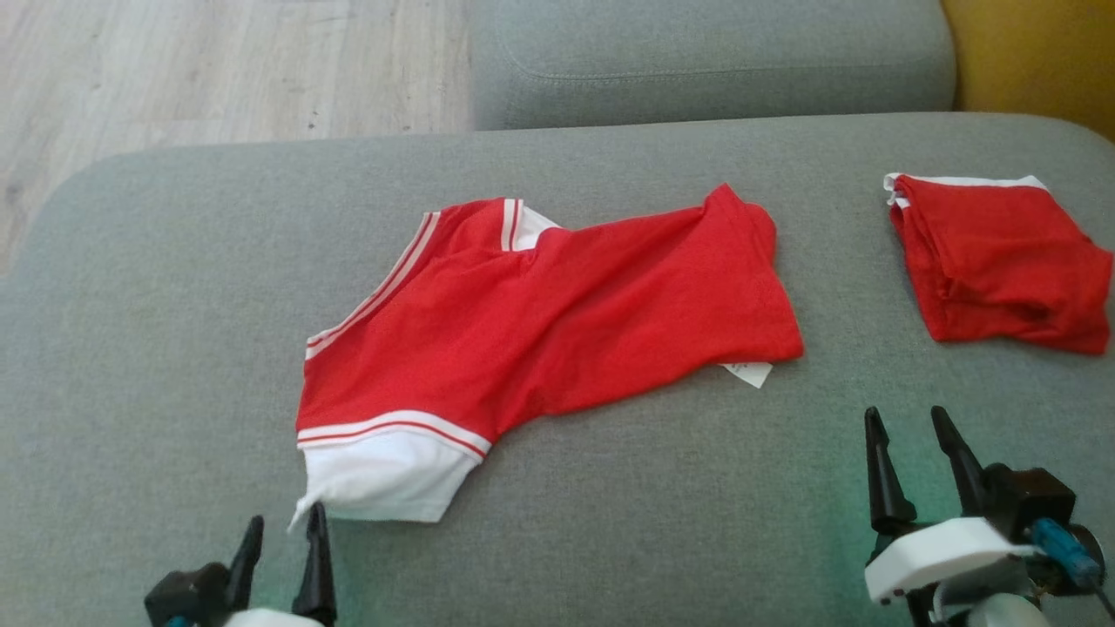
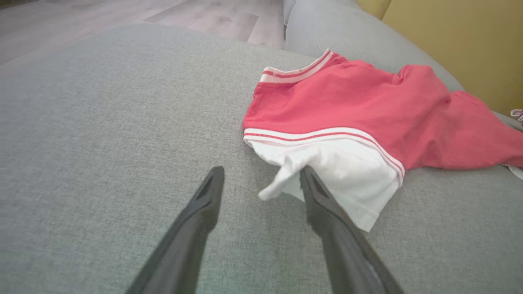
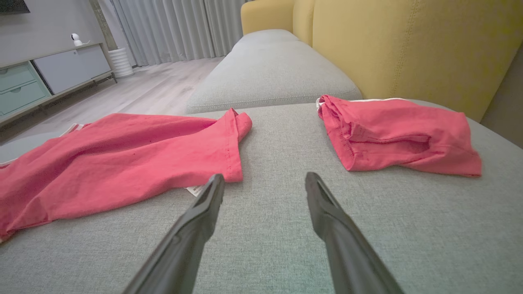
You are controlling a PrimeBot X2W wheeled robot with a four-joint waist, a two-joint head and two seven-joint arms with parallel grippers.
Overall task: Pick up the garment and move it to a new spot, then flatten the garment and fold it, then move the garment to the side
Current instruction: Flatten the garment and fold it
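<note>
left tool (image 1: 286, 514) and right tool (image 1: 905, 411) both gape; I'd pinch the shirt (image 1: 557, 305) by sleeve (image 1: 383, 475) lower left plus hem (image 1: 771, 287), tug flat

Soft matt cloth all round, and my own hard plastic.
The shirt (image 1: 557, 313) is thin red cloth, matt and creased, with white trim; the folded garment (image 1: 1002, 261) looks alike. The sofa (image 1: 174, 305) is coarse grey weave, its back (image 3: 408, 41) yellow cloth. The floor (image 1: 218, 70) is pale grained wood. My left tool (image 1: 286, 514) and right tool (image 1: 905, 411) look like dark matt plastic.
</note>
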